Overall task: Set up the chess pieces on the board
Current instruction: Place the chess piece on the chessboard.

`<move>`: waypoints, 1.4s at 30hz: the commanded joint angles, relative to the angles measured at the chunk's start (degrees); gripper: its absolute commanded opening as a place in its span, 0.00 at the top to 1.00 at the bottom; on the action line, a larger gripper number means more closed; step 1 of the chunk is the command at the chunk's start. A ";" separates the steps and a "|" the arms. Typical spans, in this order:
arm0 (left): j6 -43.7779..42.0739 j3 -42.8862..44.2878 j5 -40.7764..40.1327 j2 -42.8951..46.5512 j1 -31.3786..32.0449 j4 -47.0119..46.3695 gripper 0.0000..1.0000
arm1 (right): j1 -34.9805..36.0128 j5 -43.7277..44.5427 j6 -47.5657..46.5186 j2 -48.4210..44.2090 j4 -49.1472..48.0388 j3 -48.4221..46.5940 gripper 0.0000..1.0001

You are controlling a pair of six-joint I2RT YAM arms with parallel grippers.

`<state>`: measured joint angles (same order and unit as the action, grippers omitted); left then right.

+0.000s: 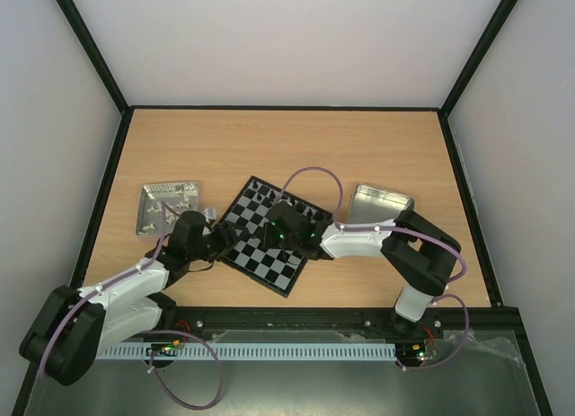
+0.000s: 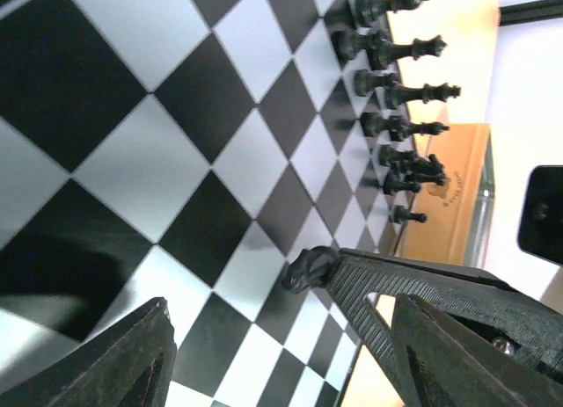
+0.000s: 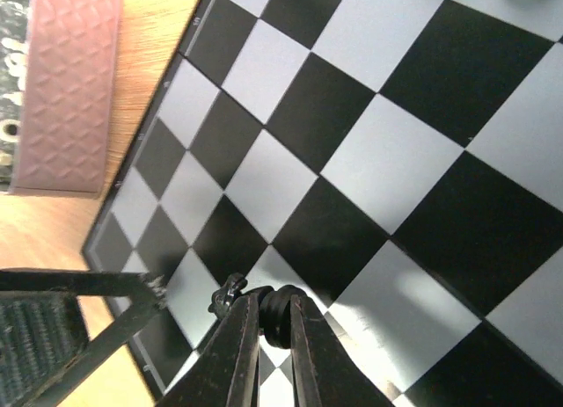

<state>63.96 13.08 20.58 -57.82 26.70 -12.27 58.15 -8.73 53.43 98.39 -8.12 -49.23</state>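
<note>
Top view: the board [image 1: 265, 259] lies cornerwise on the worktop [image 1: 296, 146], between a left tray [image 1: 148, 220] with white pieces [image 1: 171, 203] in it and a right tray [image 1: 382, 205]. Black pieces [image 1: 268, 194] stand along the board's far right edge. The left arm [image 1: 126, 286] stretches low from its base toward the board's left corner, with the left pincer [image 1: 218, 239] at that edge. The right arm [image 1: 359, 239] is folded sharply at the elbow, its forearm reaching left across the board, with the right pincer [image 1: 274, 236] over the middle squares. From here I cannot tell how far either pincer is open.

Left wrist view: the left pincer's fingers [image 2: 132, 363] stand wide apart at the bottom of the frame, low over the checks, with board and part of the right pincer showing between them. Just ahead, a ribbed finger of the right pincer comes in from the right, with one small piece [image 2: 308, 268] at its tip above a light square. The black pieces line up in two rows along the far edge.

Right wrist view: the right pincer's fingers [image 3: 242, 345] are drawn narrow, clamping that piece between their tips close above the board, near the edge that meets the worktop. Dark bars of the left pincer show at the lower left, by the same edge.
</note>
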 commanded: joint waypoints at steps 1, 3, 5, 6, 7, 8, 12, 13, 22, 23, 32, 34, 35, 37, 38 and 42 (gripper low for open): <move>-0.48 -0.66 3.82 -1.09 -0.33 -6.53 0.32 | -1.42 -6.21 2.64 -3.57 -6.18 2.47 0.90; -0.89 -0.98 5.25 -1.44 -0.33 -8.65 0.34 | -2.07 -9.01 2.98 -4.21 -7.77 3.07 0.90; -1.26 -1.04 6.28 -1.59 -0.34 -10.19 0.39 | -2.32 -11.37 2.41 -4.58 -8.46 3.06 0.90; -1.51 -1.04 6.69 -1.66 -0.33 -10.91 0.42 | -2.34 -12.06 2.09 -4.74 -8.73 3.02 0.90; -1.79 -0.96 6.90 -1.73 -0.33 -11.31 0.45 | -2.32 -12.48 1.95 -4.92 -9.04 3.15 0.90; -2.04 -0.85 7.01 -1.69 -0.33 -11.51 0.49 | -2.27 -12.79 1.80 -5.07 -9.25 3.19 0.90; -3.28 -0.69 6.62 -1.84 -0.33 -10.90 0.59 | -2.55 -13.27 1.88 -5.17 -9.30 3.50 0.90; -3.52 -0.77 6.51 -1.81 -0.32 -10.59 0.62 | -2.59 -13.46 2.00 -5.20 -9.40 3.64 0.90; -5.06 -0.56 5.53 -0.79 -0.33 -8.23 0.85 | -2.97 -14.04 2.99 -5.62 -9.87 4.17 0.90; -5.06 -0.47 5.53 -0.72 -0.33 -8.14 0.87 | -2.96 -14.11 3.07 -5.73 -9.96 4.15 0.90; -7.99 2.10 3.62 -0.61 -0.32 -3.25 0.98 | -3.13 -10.42 3.10 -7.78 -6.63 3.13 0.78; -10.67 5.00 1.10 -0.60 -0.28 1.95 0.98 | -3.18 -5.88 1.82 -9.91 -2.27 2.14 0.69; -12.35 6.65 -0.39 -0.68 -0.25 4.81 0.98 | -3.14 -3.33 1.21 -11.19 -0.19 1.71 0.65; -15.94 10.72 -4.05 -1.53 -0.22 10.86 0.98 | -3.14 4.63 0.41 -14.28 4.43 0.99 0.59; -17.69 13.12 -5.23 -2.17 -0.19 14.30 0.98 | -3.25 8.18 0.25 -15.94 7.18 0.58 0.57; -24.68 23.12 -10.18 -6.94 0.80 23.29 0.98 | -3.23 22.72 0.78 -22.14 16.85 -0.02 0.54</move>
<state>48.49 27.97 17.10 -61.10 26.72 -0.51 55.20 -4.36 54.89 82.06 -3.42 -47.27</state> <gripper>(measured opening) 0.073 0.446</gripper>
